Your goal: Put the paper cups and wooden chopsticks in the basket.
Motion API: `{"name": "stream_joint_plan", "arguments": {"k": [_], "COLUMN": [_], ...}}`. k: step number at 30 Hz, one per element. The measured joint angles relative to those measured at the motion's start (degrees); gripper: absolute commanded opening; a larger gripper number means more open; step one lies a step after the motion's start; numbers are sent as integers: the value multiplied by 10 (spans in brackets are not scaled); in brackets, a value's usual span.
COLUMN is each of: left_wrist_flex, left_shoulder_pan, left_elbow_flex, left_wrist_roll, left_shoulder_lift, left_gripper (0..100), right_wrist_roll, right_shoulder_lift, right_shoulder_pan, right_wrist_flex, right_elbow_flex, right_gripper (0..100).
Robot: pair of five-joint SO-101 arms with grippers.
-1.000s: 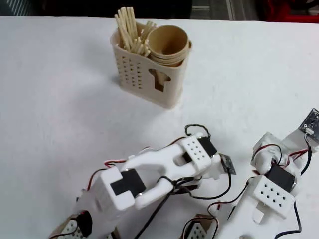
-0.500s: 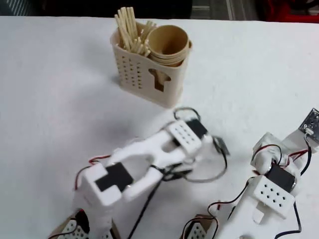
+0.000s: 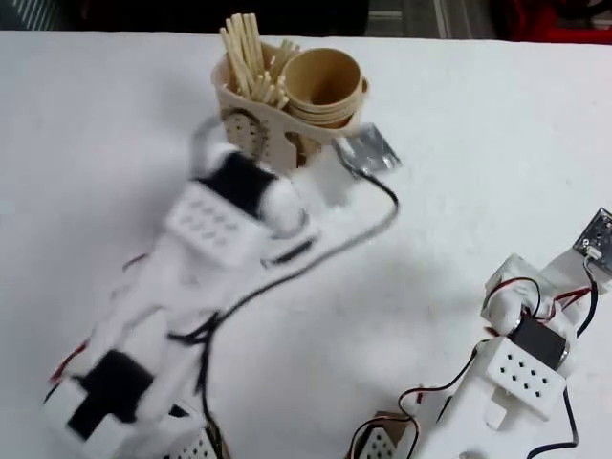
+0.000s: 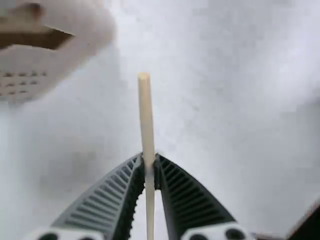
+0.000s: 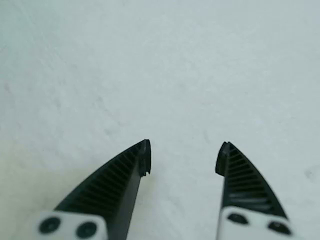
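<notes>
From above, the basket (image 3: 251,126) stood toward the far side of the white counter (image 3: 105,163). A bundle of wooden chopsticks (image 3: 247,53) stood upright in one half of it and the stacked paper cups (image 3: 325,88) sat in the other. The left arm (image 3: 206,234) stretched across the counter, and its blurred far end was right at the basket's front wall. The right arm (image 3: 521,368) lay folded at the near edge, well apart from the basket.

In the left wrist view, the left gripper (image 4: 148,165) had its fingers pinched tight on a single chopstick (image 4: 145,110), which stuck out straight past the tips. The basket showed as a blur off to one corner.

In the right wrist view, the right gripper (image 5: 182,157) had its fingers spread wide, with nothing between them, over bare counter.
</notes>
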Motion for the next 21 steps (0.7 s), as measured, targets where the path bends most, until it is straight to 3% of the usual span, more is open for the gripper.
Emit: {"name": "stream_joint_plan", "arguments": {"k": [6,11,16,21], "left_wrist_flex": [-38,-123,-237,-320], "left_shoulder_pan": [-83,-125,-132,-149], "left_elbow_flex": [-156,-250,-285,-288], "left_wrist_roll": [1,55,74,149], "left_shoulder_lift": [-32,-33,-34,-34], "left_gripper": [23,23,23,23], "right_wrist_roll": [0,0,0,0], "right_shoulder_lift": [0,0,0,0], "right_shoulder_pan": [0,-1,-1,-1], "right_wrist_flex": [0,0,0,0], "right_elbow_flex": [0,0,0,0], "right_gripper": [222,222,222,222]}}
